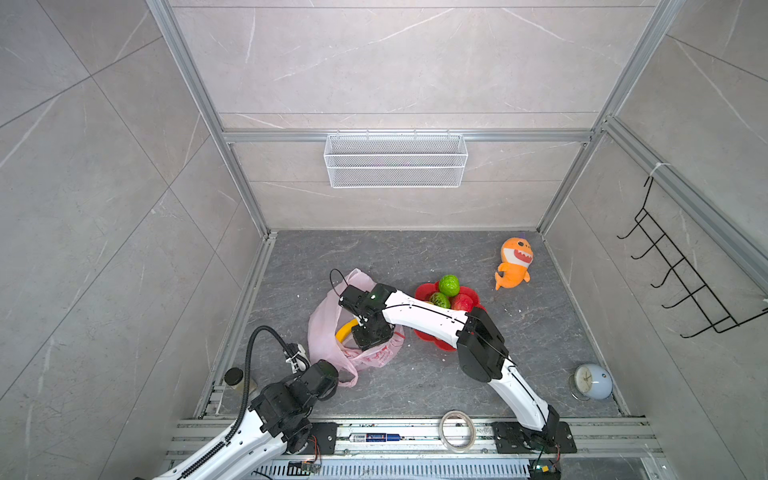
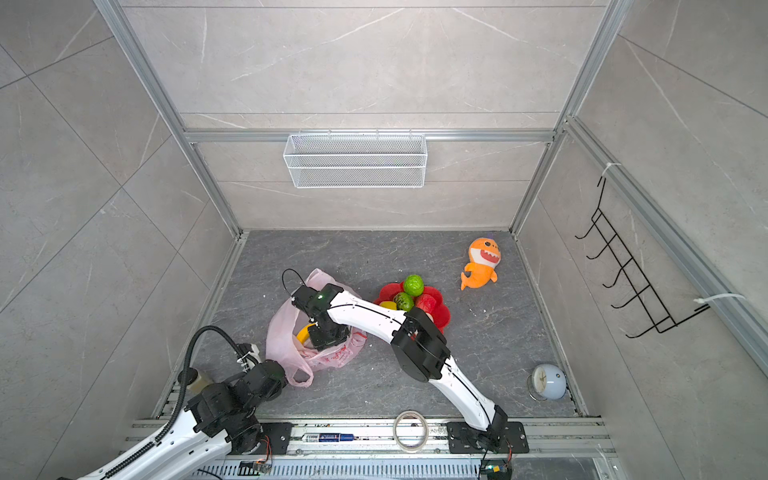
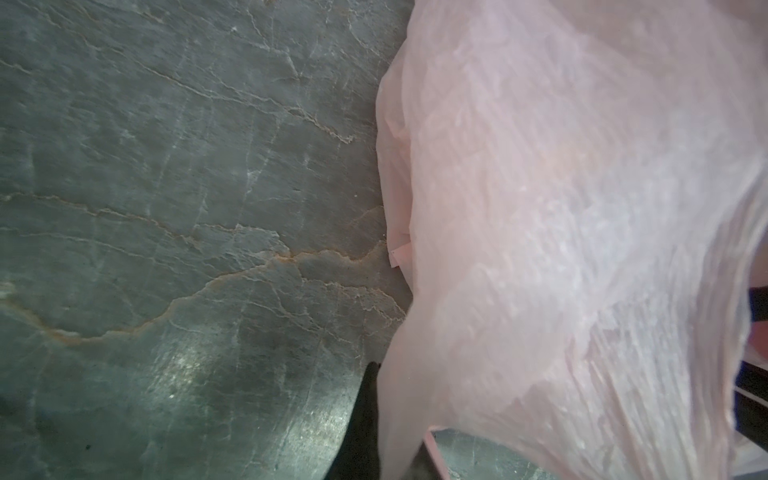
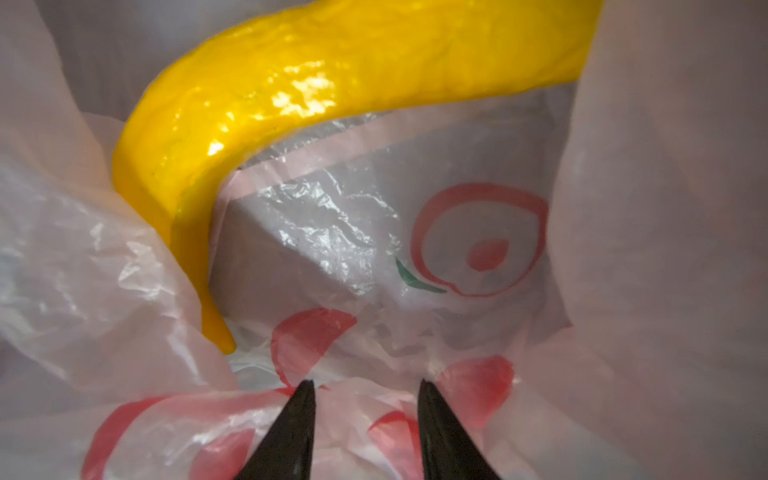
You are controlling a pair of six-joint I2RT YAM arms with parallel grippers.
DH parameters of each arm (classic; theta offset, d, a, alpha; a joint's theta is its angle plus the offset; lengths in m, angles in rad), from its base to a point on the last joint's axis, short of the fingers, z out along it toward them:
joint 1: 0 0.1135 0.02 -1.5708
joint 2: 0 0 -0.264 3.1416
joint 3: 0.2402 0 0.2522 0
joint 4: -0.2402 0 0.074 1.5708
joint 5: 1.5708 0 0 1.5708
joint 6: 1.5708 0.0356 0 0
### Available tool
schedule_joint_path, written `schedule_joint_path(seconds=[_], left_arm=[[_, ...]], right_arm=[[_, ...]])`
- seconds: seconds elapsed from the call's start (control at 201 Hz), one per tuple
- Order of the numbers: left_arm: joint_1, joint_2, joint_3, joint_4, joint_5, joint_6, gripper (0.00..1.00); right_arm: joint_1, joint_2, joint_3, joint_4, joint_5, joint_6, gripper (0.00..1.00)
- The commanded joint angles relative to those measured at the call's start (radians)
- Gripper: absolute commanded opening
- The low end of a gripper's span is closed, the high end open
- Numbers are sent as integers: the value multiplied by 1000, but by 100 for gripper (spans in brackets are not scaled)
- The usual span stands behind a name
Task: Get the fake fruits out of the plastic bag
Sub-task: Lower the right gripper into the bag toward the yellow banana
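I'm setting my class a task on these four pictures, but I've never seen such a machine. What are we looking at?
This is a robot with two arms, each ending in a two-fingered gripper. Both top views look down on the whole table; the two close-ups come from cameras on the wrists. The left gripper is shut on the pink plastic bag. The right gripper is open inside the bag, holding nothing, near a yellow banana. Next to the bag, a red dish holds a bright green fruit, a darker green fruit and a red fruit.
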Motion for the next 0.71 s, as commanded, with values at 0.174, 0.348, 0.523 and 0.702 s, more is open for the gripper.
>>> schedule_joint_path(seconds=[0.174, 0.348, 0.523, 0.702], left_arm=[[-4, 35, 3, 30, -13, -28, 0], [-3, -11, -6, 46, -14, 1, 0], [-2, -103, -27, 48, -16, 38, 0], [-2, -167, -39, 30, -22, 56, 0]], right_arm=[[-16, -4, 104, 53, -25, 113, 45], [-17, 49, 175, 56, -54, 270, 48], [-16, 63, 191, 44, -45, 408, 53], [-14, 62, 176, 39, -38, 534, 55]])
